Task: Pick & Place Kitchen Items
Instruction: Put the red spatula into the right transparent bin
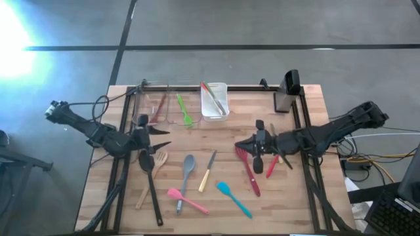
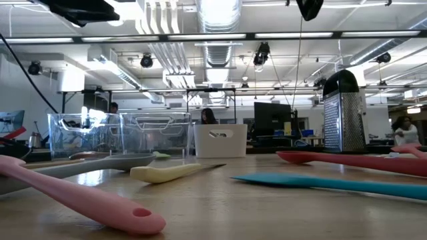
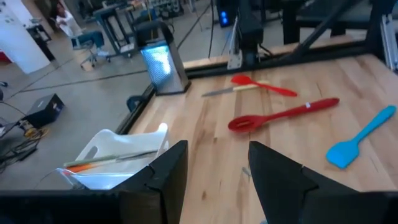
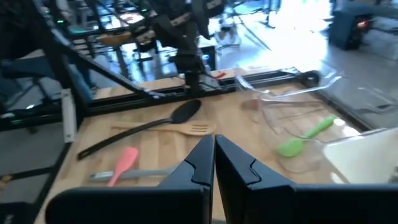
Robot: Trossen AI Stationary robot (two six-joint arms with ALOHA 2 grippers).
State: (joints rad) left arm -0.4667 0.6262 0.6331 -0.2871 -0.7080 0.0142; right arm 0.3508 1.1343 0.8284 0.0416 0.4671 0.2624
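Observation:
Kitchen items lie loose on the wooden table: a black spoon [image 1: 150,183], wooden fork [image 1: 153,176], grey spoon [image 1: 186,177], cream-handled knife [image 1: 207,172], pink spatula [image 1: 187,200], teal spatula [image 1: 233,198], red slotted spoon [image 1: 248,170] and small red spatula [image 1: 272,164]. My left gripper [image 1: 164,136] hovers open above the black spoon's bowl end, nothing between its fingers [image 3: 168,171]. My right gripper [image 1: 239,145] hangs shut and empty above the red slotted spoon's head; its fingers [image 4: 202,158] are pressed together.
At the far edge stand a white bin [image 1: 214,99] holding utensils, a clear bin [image 1: 157,105] with a green spatula [image 1: 185,110] beside another with a reddish utensil, and a metal grater [image 1: 287,92]. Black frame rails [image 1: 308,170] run along the table's left and right sides.

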